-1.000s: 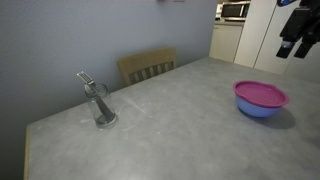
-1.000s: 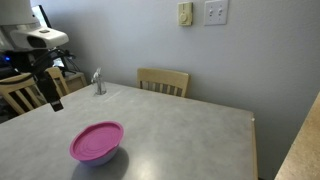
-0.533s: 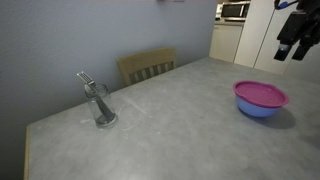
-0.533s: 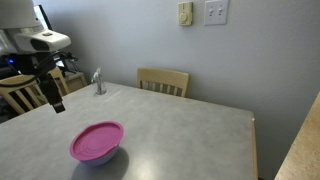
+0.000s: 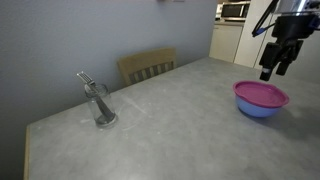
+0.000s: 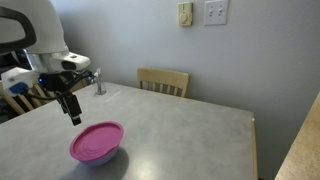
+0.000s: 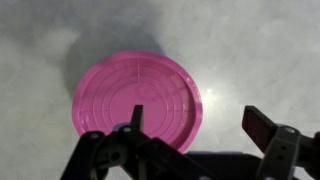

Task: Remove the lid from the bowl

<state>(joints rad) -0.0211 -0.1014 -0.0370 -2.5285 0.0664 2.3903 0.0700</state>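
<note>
The magenta-pink lid (image 5: 260, 94) lies flat on the light-blue bowl (image 5: 258, 109) on the grey table; both also show in an exterior view, lid (image 6: 97, 140) on bowl (image 6: 101, 157). In the wrist view the lid (image 7: 137, 100) fills the centre and hides the bowl. My gripper (image 5: 271, 70) hangs open and empty above the table beside the bowl, also seen in an exterior view (image 6: 73, 116). In the wrist view its fingers (image 7: 198, 128) are spread, one over the lid's middle, the other over bare table.
A clear glass with a fork (image 5: 98, 104) stands far across the grey table (image 5: 160, 120); it also shows in an exterior view (image 6: 98, 84). A wooden chair (image 6: 163, 80) is pushed against the table's wall side. The table edge runs well away from the bowl.
My arm has lowered toward the bowl, now hovering close above the lid's edge. The lid, bowl and glass have not moved.
</note>
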